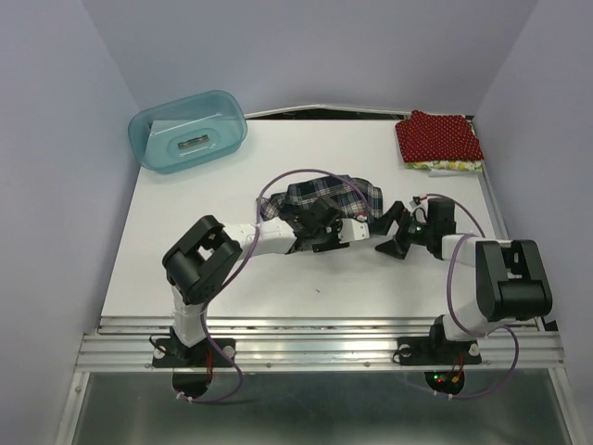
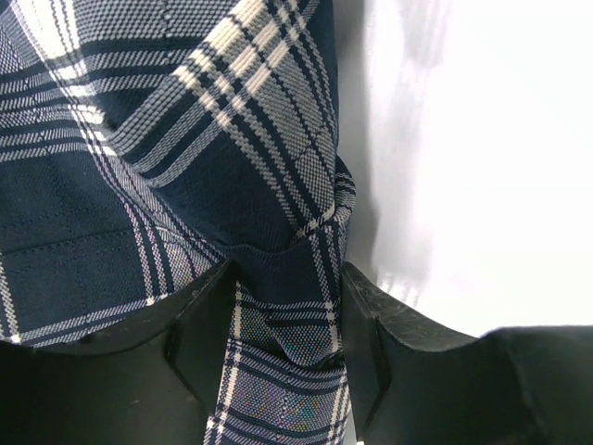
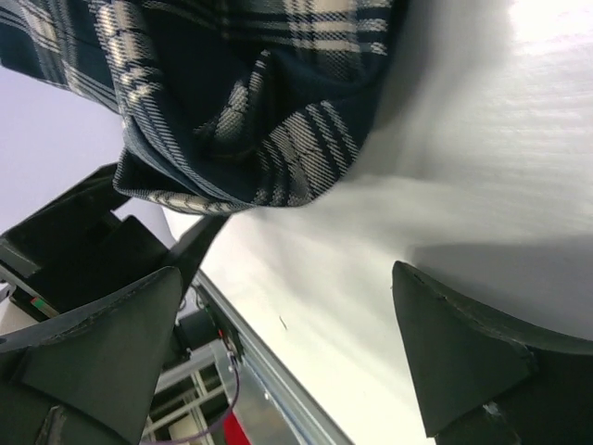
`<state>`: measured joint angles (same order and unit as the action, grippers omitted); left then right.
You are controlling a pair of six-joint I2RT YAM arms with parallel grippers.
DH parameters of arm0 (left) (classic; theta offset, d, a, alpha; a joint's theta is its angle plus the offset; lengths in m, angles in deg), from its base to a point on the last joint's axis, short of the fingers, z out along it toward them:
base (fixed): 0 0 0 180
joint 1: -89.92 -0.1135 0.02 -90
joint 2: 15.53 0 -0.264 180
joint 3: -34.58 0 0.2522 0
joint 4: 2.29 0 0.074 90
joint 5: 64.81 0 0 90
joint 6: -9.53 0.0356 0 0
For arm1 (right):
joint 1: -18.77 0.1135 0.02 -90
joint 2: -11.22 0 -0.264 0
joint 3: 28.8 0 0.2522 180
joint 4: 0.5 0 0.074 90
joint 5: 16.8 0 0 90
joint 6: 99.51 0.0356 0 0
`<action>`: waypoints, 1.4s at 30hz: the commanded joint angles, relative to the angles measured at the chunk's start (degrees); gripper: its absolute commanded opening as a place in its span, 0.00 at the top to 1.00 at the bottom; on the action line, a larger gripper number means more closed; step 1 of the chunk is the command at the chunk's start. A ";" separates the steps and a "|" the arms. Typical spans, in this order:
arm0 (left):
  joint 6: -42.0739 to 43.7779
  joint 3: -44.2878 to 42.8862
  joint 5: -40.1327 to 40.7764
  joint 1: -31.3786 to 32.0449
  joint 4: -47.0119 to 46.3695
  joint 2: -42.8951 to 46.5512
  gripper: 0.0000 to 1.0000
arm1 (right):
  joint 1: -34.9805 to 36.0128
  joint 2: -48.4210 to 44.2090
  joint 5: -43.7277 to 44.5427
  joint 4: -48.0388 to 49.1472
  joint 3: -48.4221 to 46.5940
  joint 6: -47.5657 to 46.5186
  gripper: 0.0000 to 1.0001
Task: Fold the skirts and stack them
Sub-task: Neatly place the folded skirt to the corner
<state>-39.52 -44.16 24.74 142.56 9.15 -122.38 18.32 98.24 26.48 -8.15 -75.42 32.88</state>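
Note:
The plaid skirt [image 1: 335, 196] lies crumpled at the table's middle. My left gripper [image 1: 320, 221] reaches in at its near edge. In the left wrist view the left gripper [image 2: 287, 315] is part open around a bunched fold of the plaid skirt [image 2: 185, 139]. My right gripper [image 1: 382, 232] sits just right of the skirt, low over the table. In the right wrist view the right gripper [image 3: 285, 278] is wide open and empty, with the plaid skirt [image 3: 250, 93] just beyond its fingertips. The red dotted skirt [image 1: 438, 136] lies folded on the yellowish skirt [image 1: 447, 166] at the back right.
A translucent teal tub [image 1: 188, 131] stands at the back left. The white table [image 1: 185, 260] is bounded by purple walls on the left, back and right. A metal rail [image 1: 315, 338] runs along the near edge by the arm bases.

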 commanded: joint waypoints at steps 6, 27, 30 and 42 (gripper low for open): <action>-0.08 -1.83 -13.26 -2.90 3.47 1.55 0.43 | 6.59 1.39 6.02 32.56 3.42 13.07 0.00; -0.70 -6.39 -22.49 -9.13 7.86 -0.38 0.44 | 14.25 8.07 22.63 4.05 -7.38 7.53 0.00; -0.87 -6.92 -24.16 -9.66 8.48 -0.38 0.45 | 14.25 7.64 24.82 0.58 -9.14 7.53 0.00; 0.36 -9.91 -35.32 -13.18 12.43 -1.87 0.46 | 14.77 17.39 27.65 33.42 -1.60 6.75 0.00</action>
<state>-39.17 -50.97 -4.20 130.67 18.28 -123.13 32.49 111.68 48.90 17.64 -81.15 43.85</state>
